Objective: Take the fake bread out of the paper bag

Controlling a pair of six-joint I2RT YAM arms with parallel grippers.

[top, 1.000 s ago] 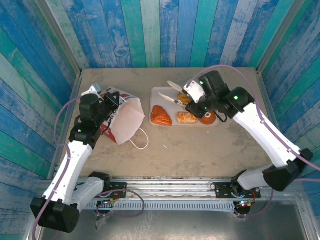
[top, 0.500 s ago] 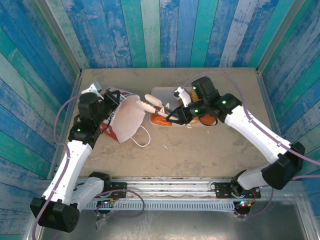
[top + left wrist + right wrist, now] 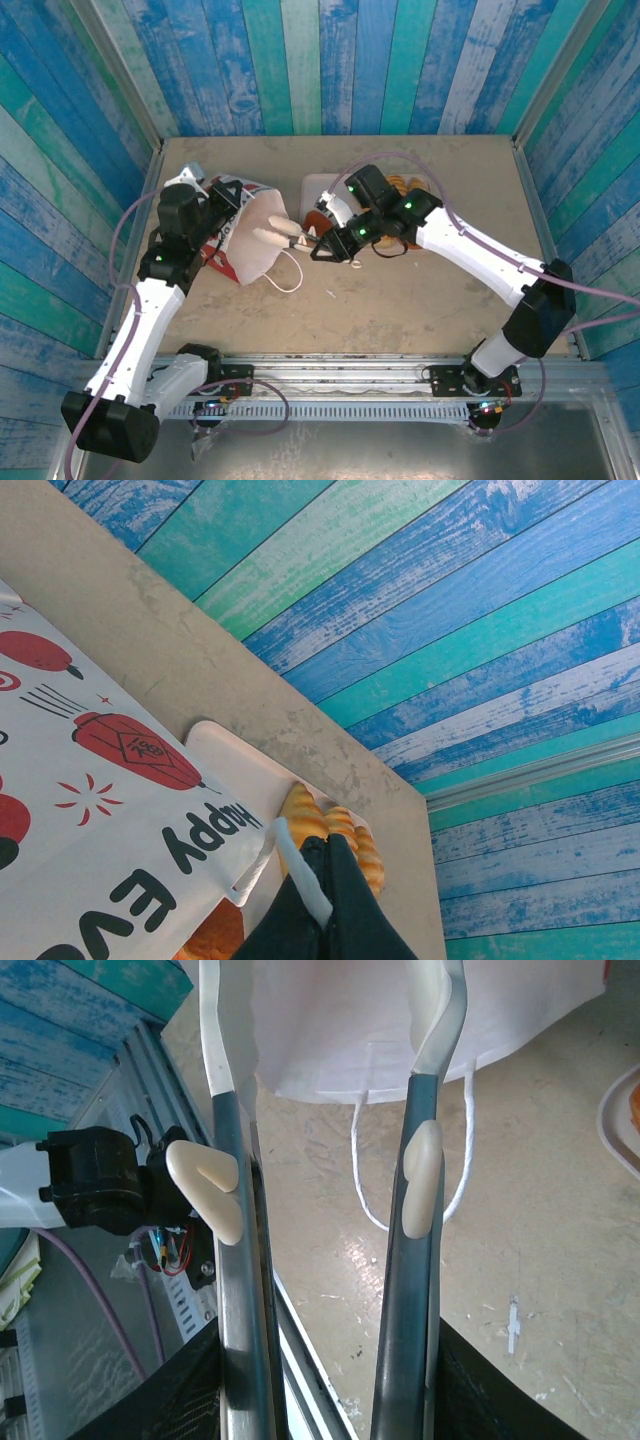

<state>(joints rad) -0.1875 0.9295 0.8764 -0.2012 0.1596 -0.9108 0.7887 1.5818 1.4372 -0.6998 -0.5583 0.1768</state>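
Tabletop [image 3: 400,290] in beige, boxed in by blue and green planks [image 3: 330,60]. Far left: left gripper [image 3: 228,200], fully closed, pinching a handle of the bag [image 3: 245,245]. In its wrist view, dark fingers [image 3: 345,910] pressed together on a white strip of that handle. Bag lying on its side just right of that gripper, red shapes and black lettering on top, white mouth facing right. Next along: right gripper [image 3: 272,236], jaws partly spread, tips just inside the bag's mouth, nothing seen held between them. In its wrist view, white bag interior beyond the tips, and a cord handle [image 3: 356,1170] looped on the tabletop between the two fingers. Behind the right gripper: pale pink tray [image 3: 312,185] with bread [image 3: 400,185] lying on it, more of it partly hidden under the wrist. Whether any bread inside the bag: cannot tell.
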